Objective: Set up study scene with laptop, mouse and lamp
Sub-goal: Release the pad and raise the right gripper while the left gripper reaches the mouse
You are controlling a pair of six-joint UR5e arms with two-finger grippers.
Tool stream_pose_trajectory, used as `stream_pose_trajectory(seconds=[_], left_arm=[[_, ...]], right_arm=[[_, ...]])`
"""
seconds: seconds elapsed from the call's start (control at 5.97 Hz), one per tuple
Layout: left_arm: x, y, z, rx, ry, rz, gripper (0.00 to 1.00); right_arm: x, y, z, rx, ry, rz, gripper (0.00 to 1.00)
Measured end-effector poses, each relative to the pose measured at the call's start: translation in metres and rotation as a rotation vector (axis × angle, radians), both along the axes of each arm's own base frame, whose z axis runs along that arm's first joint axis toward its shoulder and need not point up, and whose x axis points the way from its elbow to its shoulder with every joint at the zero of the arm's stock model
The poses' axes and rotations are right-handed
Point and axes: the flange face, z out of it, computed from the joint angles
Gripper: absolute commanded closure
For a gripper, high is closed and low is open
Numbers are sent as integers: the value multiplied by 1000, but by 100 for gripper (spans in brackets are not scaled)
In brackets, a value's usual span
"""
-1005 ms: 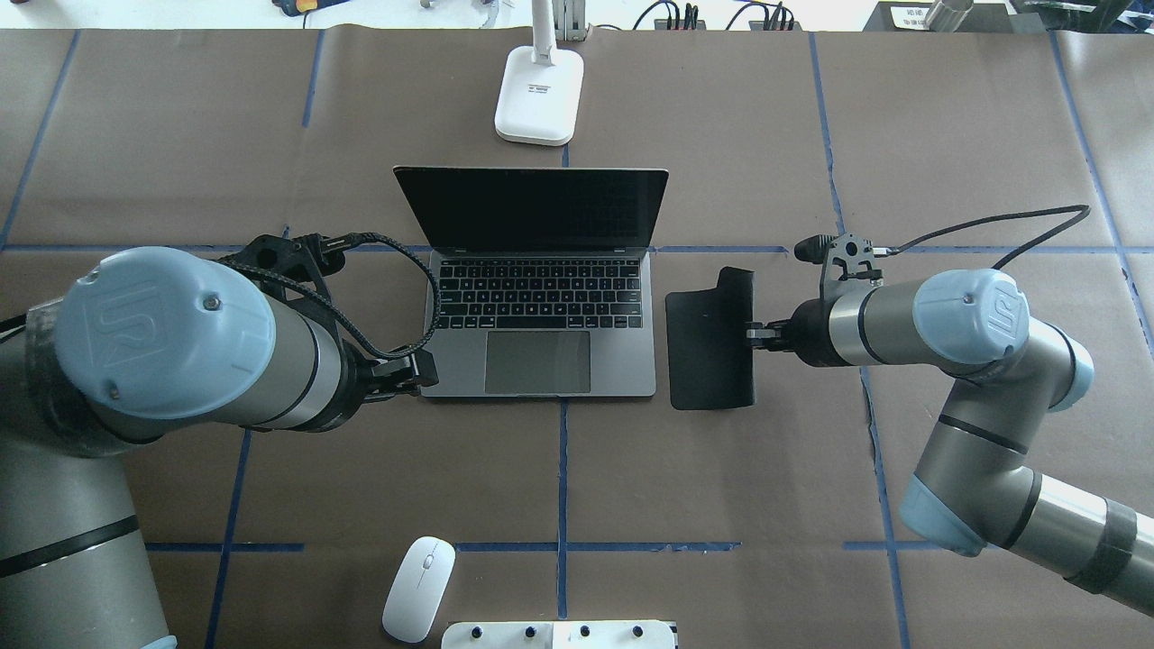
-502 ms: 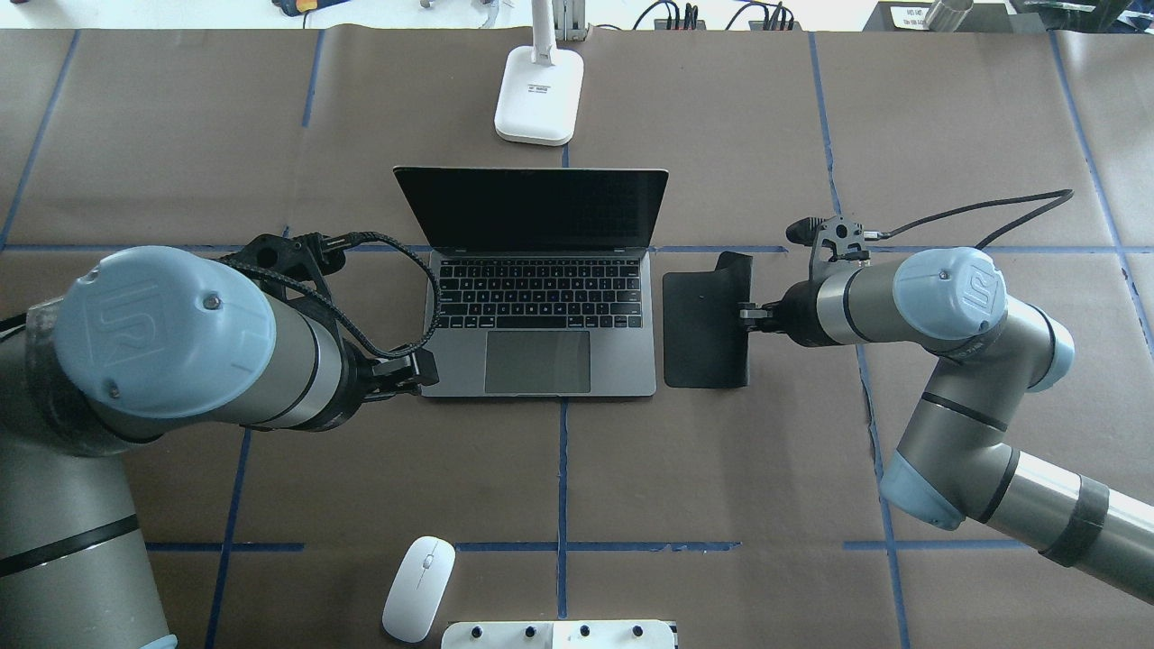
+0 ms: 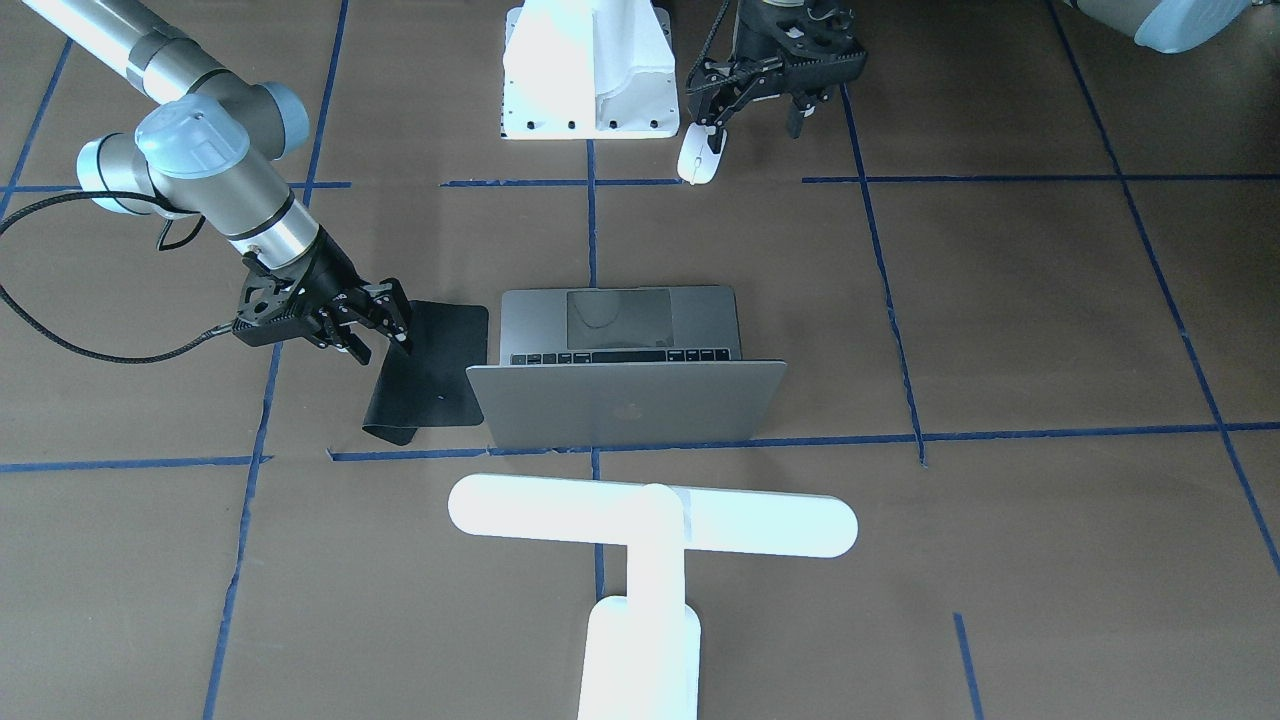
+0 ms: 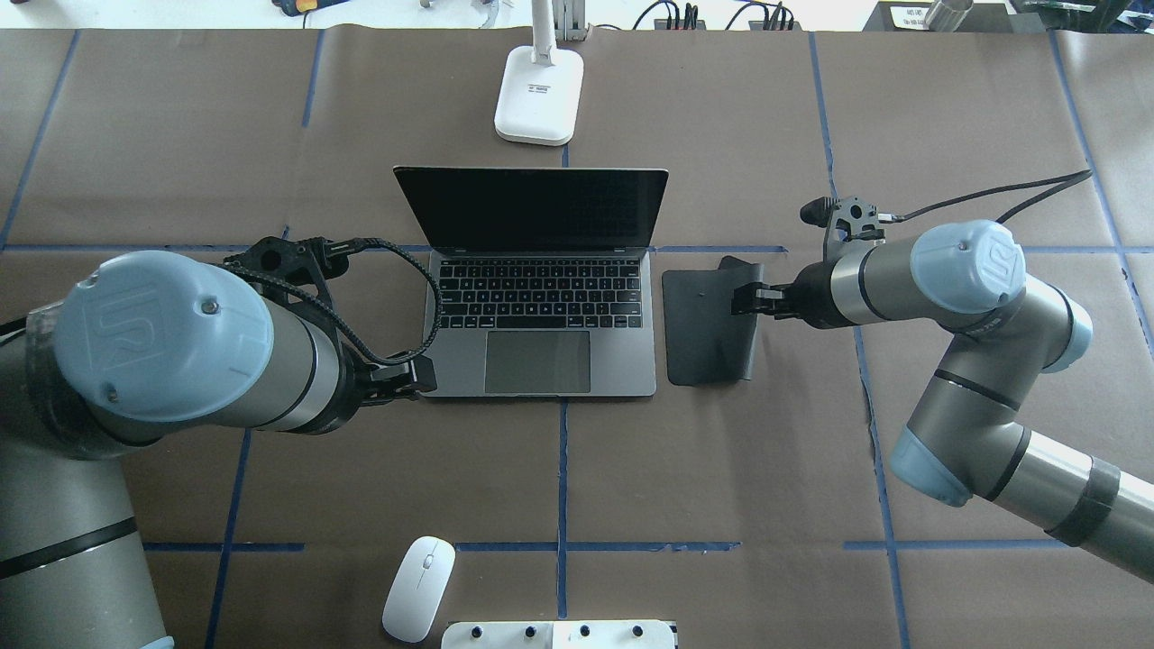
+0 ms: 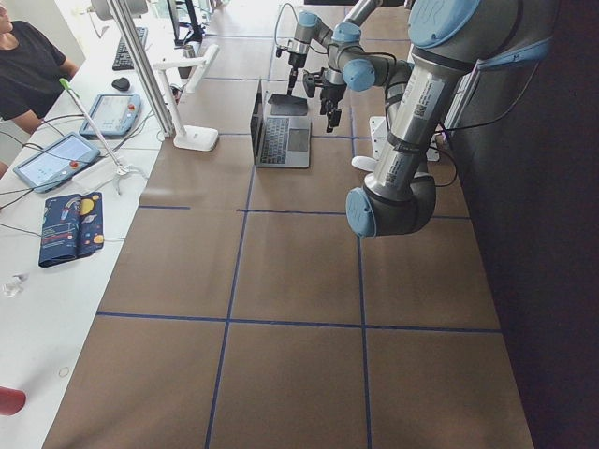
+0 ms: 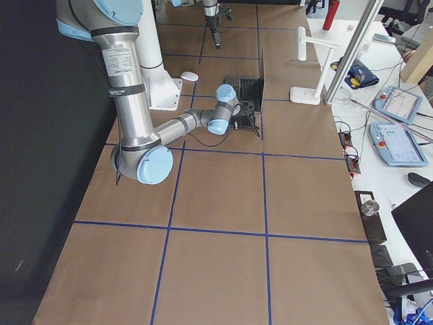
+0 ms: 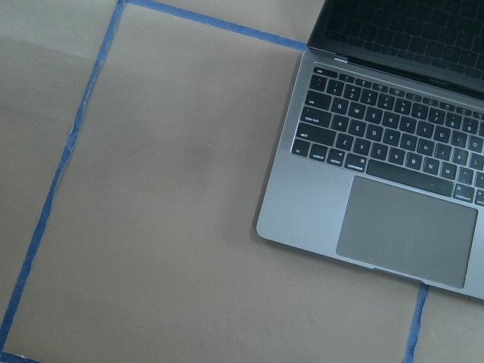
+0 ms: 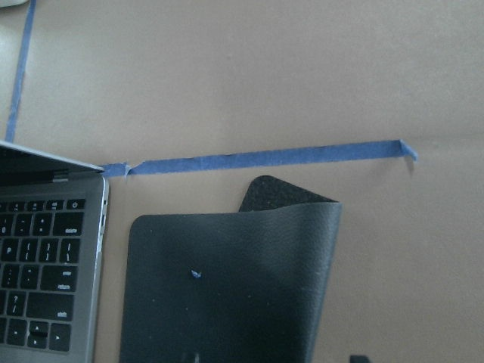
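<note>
The open grey laptop sits mid-table, and its front-left corner shows in the left wrist view. The white lamp stands behind it, its T-bar near the front-facing camera. The white mouse lies at the near edge, beside the white block. My right gripper is opening at the right edge of a black mat, which curls up to the right of the laptop. My left gripper is open and empty, held above the table by the laptop's front-left corner.
A white block with bolt holes sits at the near table edge next to the mouse. Blue tape lines cross the brown table cover. A black cable trails from the right wrist. Tablets and an operator are beyond the table's far side.
My right gripper moved toward the far side, curling the mat's right edge higher. The left arm has barely shifted.
</note>
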Motion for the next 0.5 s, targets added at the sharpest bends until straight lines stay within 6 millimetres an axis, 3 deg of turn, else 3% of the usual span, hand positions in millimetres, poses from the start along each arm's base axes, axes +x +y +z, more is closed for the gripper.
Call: stream_pose_trajectory(seconds=[0.33,0.5], left_arm=[[1,8,37,74,3,80,0],[10,22,51,104,5,141,0]], right_arm=[[34,-23,-11,-83,17,-22,0],[46,-30,-23,-112,67,-24,0]])
